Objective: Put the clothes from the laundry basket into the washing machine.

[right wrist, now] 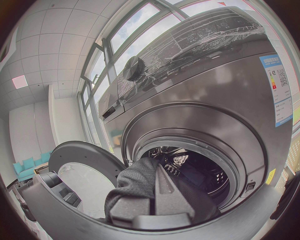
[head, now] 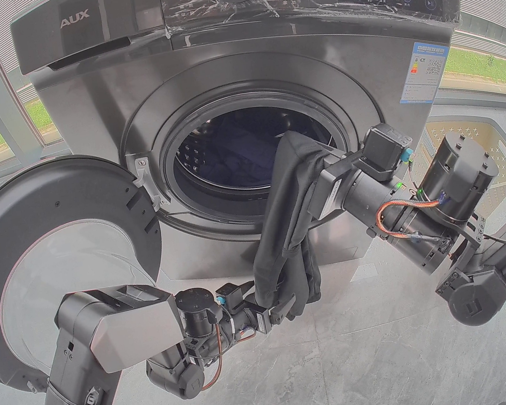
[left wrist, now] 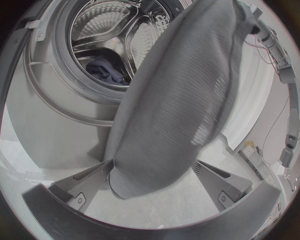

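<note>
Find the dark grey garment hanging in front of the washing machine, upper end at the lip of the drum, lower end down near the floor. See the right claw closed tight on that upper end, with cloth bunched over its fingers. See the left claw spread wide around the hanging tail, one finger on each side, brushing cloth but pinching nothing.

To do this step well, by judgement:
- Carry the top end well past the door seal before letting go.
- Close the left claw on the tail, lift it and feed it over the lip, leaving nothing draped outside.
- Steer clear of the open door on the left side.
- Release only with the bulk inside. Otherwise expect the heavy tail to drag the cloth back out.

Count:
- one washing machine
- one door, swung open
- two claws
- one garment in hand
- one dark blue garment already lying in the drum
- one pale laundry basket, partly seen behind the right arm
</note>
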